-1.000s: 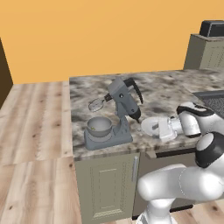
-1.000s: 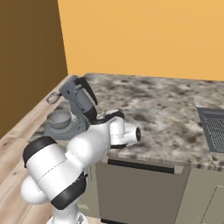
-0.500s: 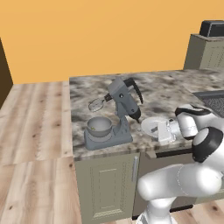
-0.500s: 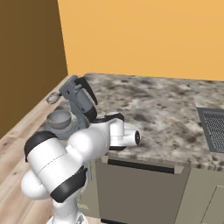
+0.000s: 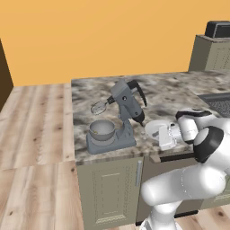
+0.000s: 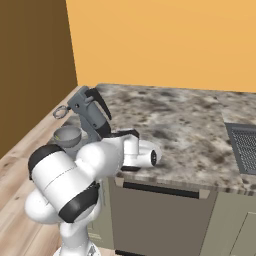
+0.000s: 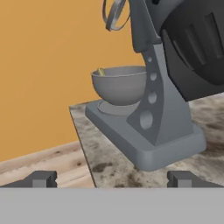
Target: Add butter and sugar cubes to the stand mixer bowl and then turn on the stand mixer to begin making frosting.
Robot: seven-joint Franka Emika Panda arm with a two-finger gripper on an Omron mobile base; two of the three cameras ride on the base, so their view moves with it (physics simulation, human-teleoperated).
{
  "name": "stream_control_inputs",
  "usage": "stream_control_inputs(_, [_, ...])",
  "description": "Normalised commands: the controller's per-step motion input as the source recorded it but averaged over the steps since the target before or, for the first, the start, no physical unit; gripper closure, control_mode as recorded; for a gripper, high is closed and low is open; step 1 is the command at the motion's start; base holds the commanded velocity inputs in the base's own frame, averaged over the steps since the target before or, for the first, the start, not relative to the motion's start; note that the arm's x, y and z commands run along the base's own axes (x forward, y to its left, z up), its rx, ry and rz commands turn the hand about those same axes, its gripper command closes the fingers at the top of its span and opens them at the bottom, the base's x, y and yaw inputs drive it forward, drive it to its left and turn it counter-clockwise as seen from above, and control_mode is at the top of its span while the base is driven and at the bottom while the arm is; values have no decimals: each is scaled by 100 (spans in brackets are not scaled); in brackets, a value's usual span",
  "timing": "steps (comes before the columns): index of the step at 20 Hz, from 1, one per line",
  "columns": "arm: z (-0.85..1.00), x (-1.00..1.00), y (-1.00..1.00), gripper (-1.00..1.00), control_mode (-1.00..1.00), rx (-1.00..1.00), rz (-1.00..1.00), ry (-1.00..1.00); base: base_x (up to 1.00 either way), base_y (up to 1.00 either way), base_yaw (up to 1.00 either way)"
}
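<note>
Easing slightly closer, the white arm's pincer (image 7: 112,178) stands wide open, empty, facing the grey tilt-head stand mixer (image 7: 164,94) and round grey metallic bowl (image 7: 119,84) just ahead.

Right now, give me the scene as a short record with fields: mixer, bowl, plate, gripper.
mixer: stand mixer on the marble counter, head tilted back, whisk raised clear of the bowl
bowl: stand mixer bowl seated on the mixer base, something small and yellowish at its rim
plate: white plate right of the mixer
gripper: gripper open, facing the mixer's column, holding nothing
</note>
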Motion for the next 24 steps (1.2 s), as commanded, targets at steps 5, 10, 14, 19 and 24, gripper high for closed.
stream_control_inputs(5, [-7, 16, 10, -100, -100, 0, 0, 0, 0, 0, 0])
stream_control_inputs(10, [-6, 25, 0, -100, -100, 0, 0, 0, 0, 0, 0])
stream_control_inputs(14, [-8, 26, 0, -100, -100, 0, -1, 0, 0, 0, 0])
stream_control_inputs(19, [-19, 20, 0, -100, -100, 0, -1, 0, 0, 0, 0])
stream_control_inputs(24, [-29, 9, 0, -100, -100, 0, -1, 0, 0, 0, 0])
